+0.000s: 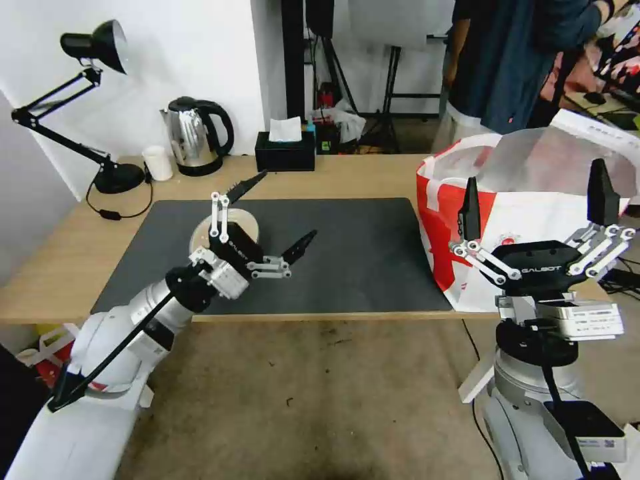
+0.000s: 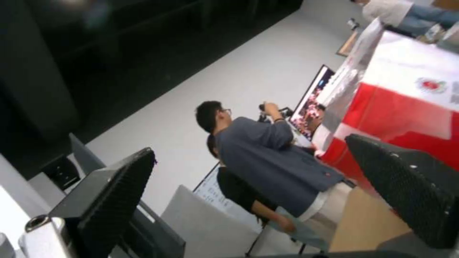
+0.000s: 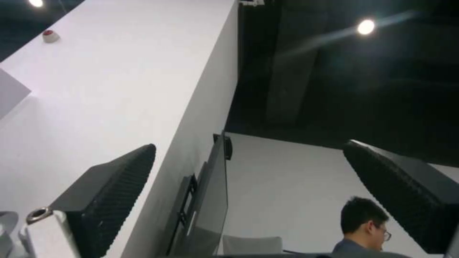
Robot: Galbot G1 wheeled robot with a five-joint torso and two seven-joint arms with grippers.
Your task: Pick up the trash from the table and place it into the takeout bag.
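Light-wood tabletop [image 1: 347, 175] runs across the head view, its large black rectangular mat [image 1: 360, 257] mostly bare between the two arms. The left gripper [image 1: 281, 210] hovers over the mat's left part with its fingers spread wide and nothing between them; the shallow beige round bowl [image 1: 225, 227] sits on the mat just behind it, partly hidden by the gripper body. The large red-and-white takeout bag [image 1: 467, 233] stands at the table's right end, close to the front edge, its silvery lining showing at the open mouth. The right gripper [image 1: 535, 200] points upward in front of the bag, fingers wide apart and empty. A black tissue box [image 1: 285, 152], steel kettle [image 1: 195, 137], small white cup [image 1: 159, 163] and black desk lamp [image 1: 100, 47] line the far edge. From the left wrist, the bag [image 2: 406, 107] lies beyond the spread fingers [image 2: 110, 200].
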